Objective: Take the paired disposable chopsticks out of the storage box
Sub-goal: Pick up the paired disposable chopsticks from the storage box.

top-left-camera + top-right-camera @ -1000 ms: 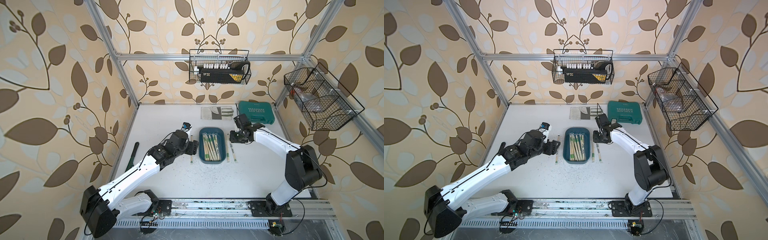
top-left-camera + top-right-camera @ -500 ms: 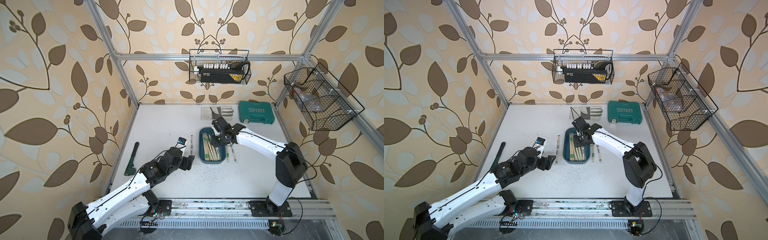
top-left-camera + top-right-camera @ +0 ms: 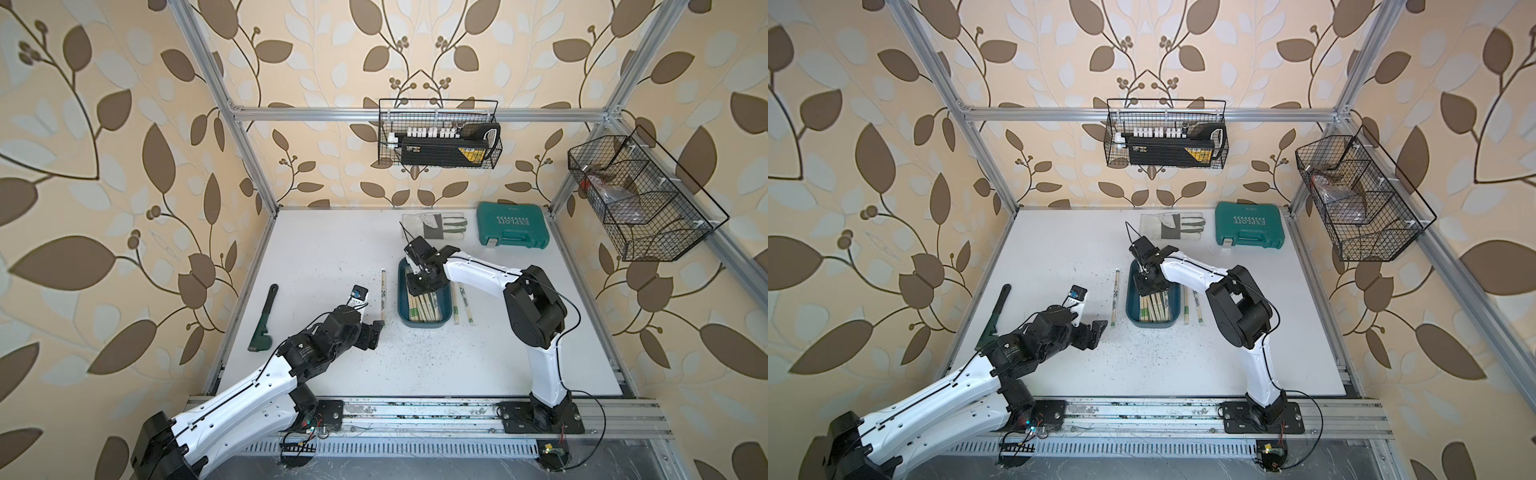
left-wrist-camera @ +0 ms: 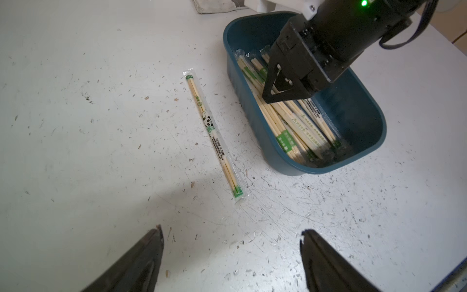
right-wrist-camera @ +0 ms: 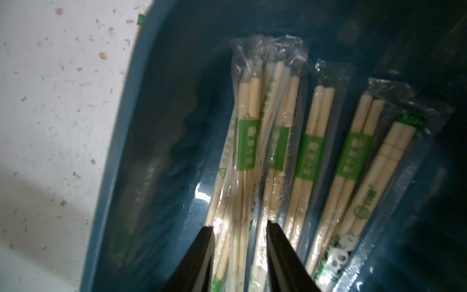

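The storage box [image 3: 424, 325] [image 3: 1150, 325] is a shallow teal tray mid-table holding several sleeved paired disposable chopsticks [image 3: 424, 308] [image 3: 1154, 308] [image 4: 290, 121] [image 5: 310, 151]. My right gripper [image 3: 419, 286] [image 3: 1148, 286] [image 4: 285, 97] [image 5: 240, 225] is down inside the box's far half, jaws partly apart, fingertips straddling sleeved sticks in the pile. One pair [image 3: 382, 295] [image 3: 1115, 295] [image 4: 214, 136] lies on the table left of the box. Two pairs [image 3: 461, 301] [image 3: 1192, 307] lie to its right. My left gripper [image 3: 374, 332] [image 3: 1096, 332] [image 4: 231, 231] is wide open and empty, nearer the front than the left-hand pair.
A dark green wrench [image 3: 262, 320] [image 3: 994, 311] lies by the left table edge. A work glove [image 3: 436, 226] and a green tool case [image 3: 512, 226] sit at the back. Black wire baskets hang on the back wall [image 3: 438, 137] and right wall [image 3: 636, 199].
My right gripper moved from the right of the box to over it and came down into the chopsticks. My left arm drew back toward the front, its jaws opening wider.
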Robot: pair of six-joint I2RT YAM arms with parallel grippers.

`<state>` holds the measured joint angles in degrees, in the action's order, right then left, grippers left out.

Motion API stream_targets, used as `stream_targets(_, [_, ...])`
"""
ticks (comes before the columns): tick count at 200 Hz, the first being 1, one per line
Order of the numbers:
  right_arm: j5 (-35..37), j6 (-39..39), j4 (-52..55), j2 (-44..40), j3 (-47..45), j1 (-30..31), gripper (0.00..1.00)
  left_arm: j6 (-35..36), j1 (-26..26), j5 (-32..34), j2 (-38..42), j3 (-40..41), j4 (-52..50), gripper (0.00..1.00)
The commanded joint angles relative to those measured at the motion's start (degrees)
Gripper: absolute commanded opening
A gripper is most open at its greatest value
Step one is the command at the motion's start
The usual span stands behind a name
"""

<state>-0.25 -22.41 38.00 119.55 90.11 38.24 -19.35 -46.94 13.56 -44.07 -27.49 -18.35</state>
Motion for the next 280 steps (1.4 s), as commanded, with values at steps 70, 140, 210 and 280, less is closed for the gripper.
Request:
stream_targets(70, [0.93, 0.58, 1.77, 3.56, 3.67, 0.22, 0.15, 1.36, 0.01, 0.85, 1.1, 2.94, 5.07, 0.91])
stream_targets(140, [1.22, -2.36, 5.6, -0.59, 5.17, -0.18, 0.11, 1.42, 0.0, 0.6, 0.66, 2.98, 5.34, 0.92])
stream_targets(210, [0.35, -3.09, 8.49, -6.38, 6.09, -1.79, 0.1, 1.1, 0.0, 0.0, 1.2, 1.0, 3.45, 0.92])
stream_targets(280, [1.12, -2.32, 10.46, -14.77, 3.22, -7.7, 0.1, 1.76, 0.0, -2.29, -2.06, -2.53, 4.65, 0.91])
